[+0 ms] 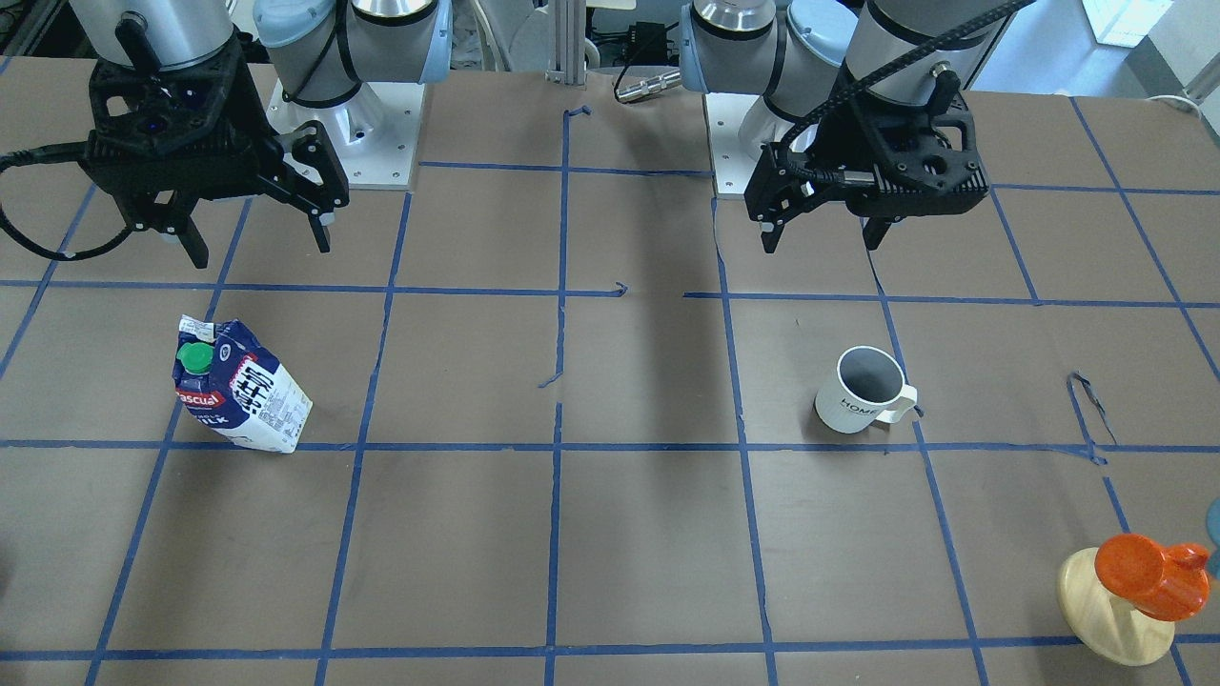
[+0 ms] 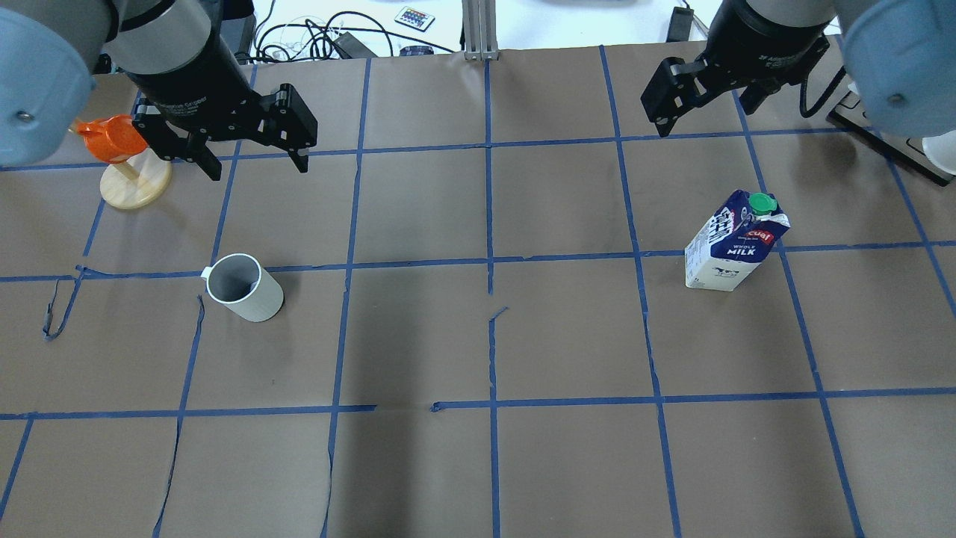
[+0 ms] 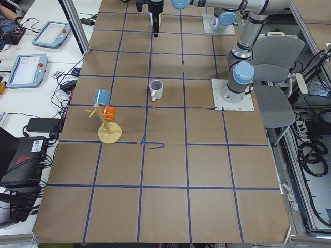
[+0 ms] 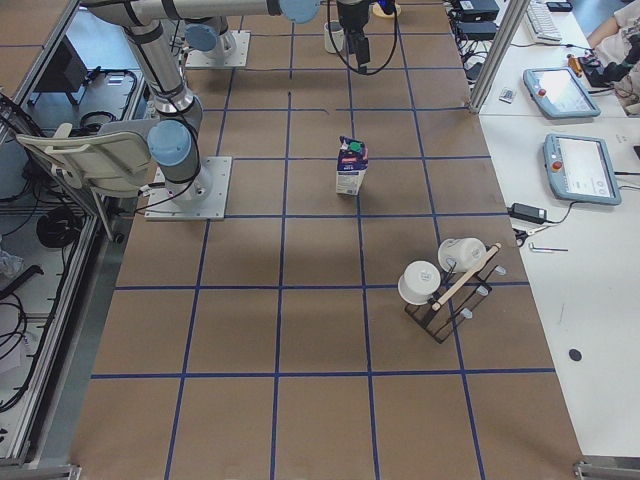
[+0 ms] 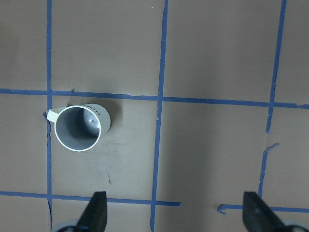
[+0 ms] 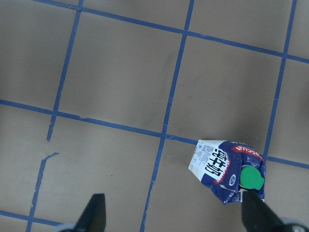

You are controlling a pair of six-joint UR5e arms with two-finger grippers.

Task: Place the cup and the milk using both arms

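Nearest, wooden stand bearing orange mug, well apart from cup, upright on table ahead of wide-spread left gripper; milk upright far across, ahead of right gripper (also wide, empty)

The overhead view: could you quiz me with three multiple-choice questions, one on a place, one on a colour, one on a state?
1. On which side of the robot does the milk stand?
A) its left
B) its right
C) dead centre

2. What colour is the milk's cap?
A) red
B) green
C) yellow

3. How is the left gripper?
A) open and empty
B) shut on something
C) shut and empty

Answers:
1 B, it stands on the overhead view's right, which is the robot's right.
2 B, the round cap is green.
3 A, its jaws stand wide apart, and the cup stands free below it.
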